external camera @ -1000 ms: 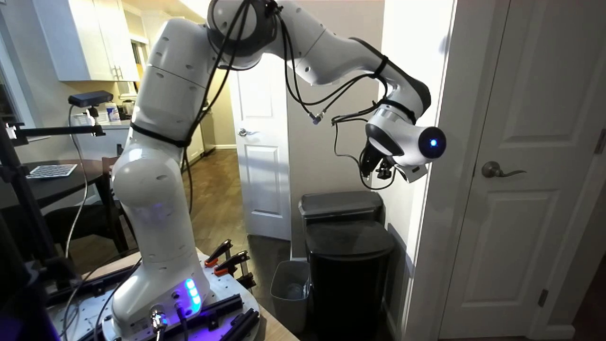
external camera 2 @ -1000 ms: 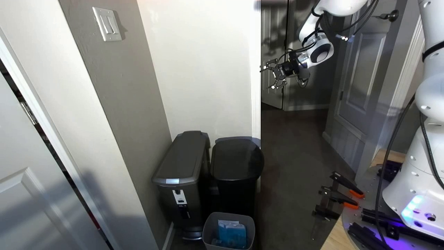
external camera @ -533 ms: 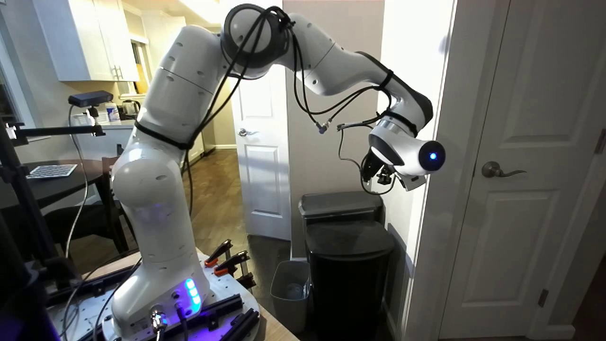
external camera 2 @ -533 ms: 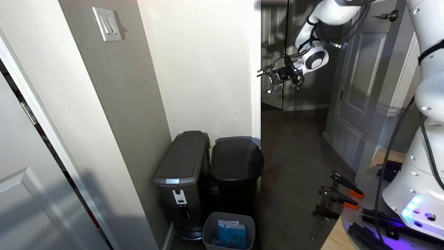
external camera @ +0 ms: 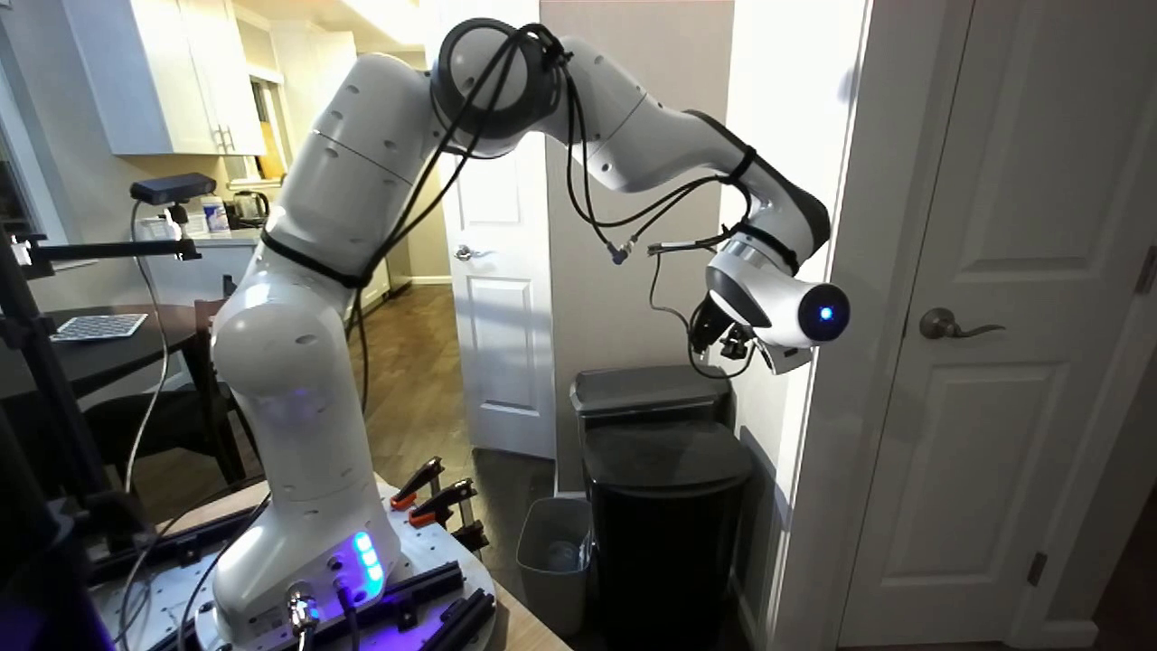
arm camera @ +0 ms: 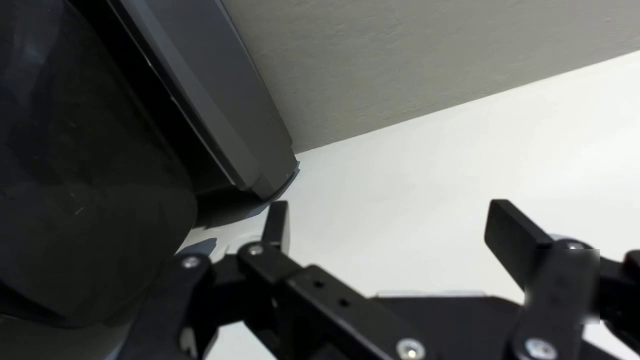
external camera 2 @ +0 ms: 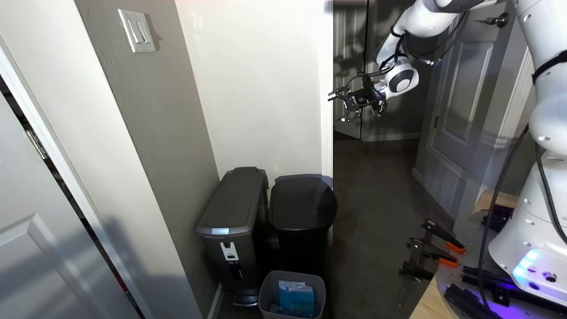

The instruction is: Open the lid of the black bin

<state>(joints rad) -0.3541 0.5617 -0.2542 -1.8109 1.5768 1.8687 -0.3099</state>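
The black bin (external camera: 669, 561) stands upright by the wall, and its dark lid (external camera 2: 303, 204) lies flat across the top. In the wrist view the lid (arm camera: 90, 175) fills the left side, outside the jaws. My gripper (external camera 2: 337, 108) is well above the lid's height, off to the right of the bin in that exterior view. Its fingers (arm camera: 515, 235) are spread wide, with only the white wall showing between them, and they touch nothing. From the opposite camera the wrist mostly hides the gripper.
A taller-looking grey bin (external camera 2: 230, 199) stands right beside the black one, against the grey wall (external camera 2: 168, 110). In front sits a small wastebasket (external camera 2: 321, 290) holding a blue package (external camera 2: 296, 299). The white wall (external camera 2: 261, 88) rises behind the bins. Clamps (external camera 2: 436, 252) stick out from the robot's table.
The arm has come down, carrying the gripper lower and slightly toward the bins, with less motion in the last half second. Bins and lid have stayed put.
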